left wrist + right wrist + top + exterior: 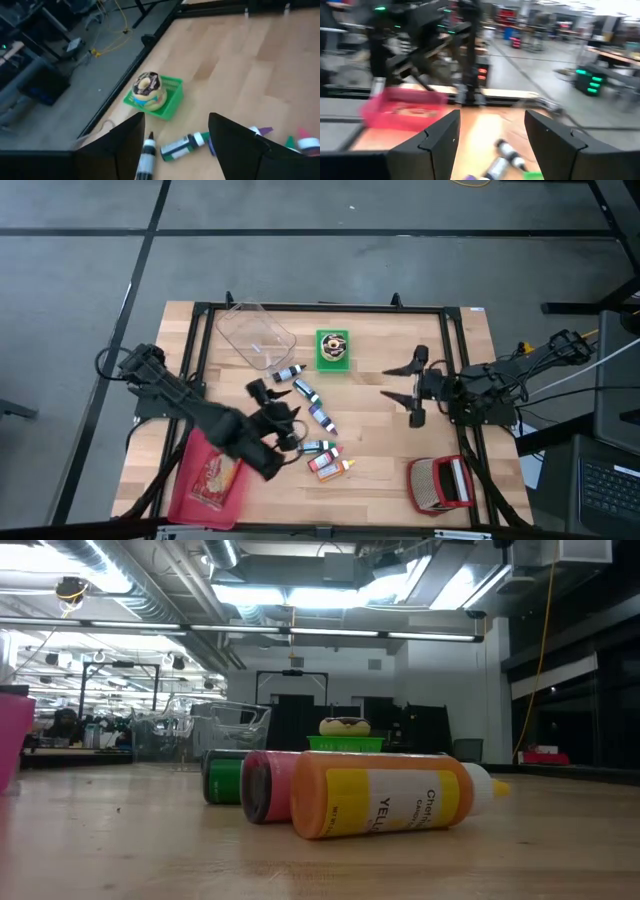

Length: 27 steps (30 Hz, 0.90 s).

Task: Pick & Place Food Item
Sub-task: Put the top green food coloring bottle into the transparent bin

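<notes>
The left tool (268, 392) is hovering with fingers apart over the bottles (312, 404), aimed toward one o'clock. The right tool (402, 383) is waiting at three o'clock above the tabletop (370, 440), fingers apart, empty.

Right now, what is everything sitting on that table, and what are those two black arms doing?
Clear plastic tub: one, see-through, far left part of the table.
Green basket: one, green, far middle, holding a doughnut.
Small bottles: six, with black, green, purple, red and yellow showing, lying in a loose line down the middle.
Red pouch: one, red with a gold print, near left corner.
Red basket: one, red, near right corner.
Table: one, pale wood with a black frame.
Left end effector: one, black, open, above the bottles at the table's middle left.
Right end effector: one, black, open, empty, right of the bottles.
</notes>
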### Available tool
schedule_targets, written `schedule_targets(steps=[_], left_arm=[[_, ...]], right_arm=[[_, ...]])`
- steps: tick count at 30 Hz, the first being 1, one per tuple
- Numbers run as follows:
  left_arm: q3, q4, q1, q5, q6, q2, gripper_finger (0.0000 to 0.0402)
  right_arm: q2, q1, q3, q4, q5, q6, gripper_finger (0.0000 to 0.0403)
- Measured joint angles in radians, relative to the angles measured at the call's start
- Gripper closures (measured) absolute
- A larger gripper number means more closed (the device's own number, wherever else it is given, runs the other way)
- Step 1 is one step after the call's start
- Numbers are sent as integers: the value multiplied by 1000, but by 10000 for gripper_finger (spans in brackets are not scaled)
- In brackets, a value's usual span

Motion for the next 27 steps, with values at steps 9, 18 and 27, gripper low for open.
schedule_targets(steps=[9, 18, 27], left_arm=[[-388, 1163, 185, 378, 606, 2, 213], [-655, 1657, 360, 628, 780, -9, 224], [-809, 1563, 433, 681, 820, -7, 226]], right_arm=[[102, -77, 0, -30, 30, 103, 176], [167, -126, 0, -21, 32, 212, 176], [199, -138, 0, 5, 66, 287, 176]])
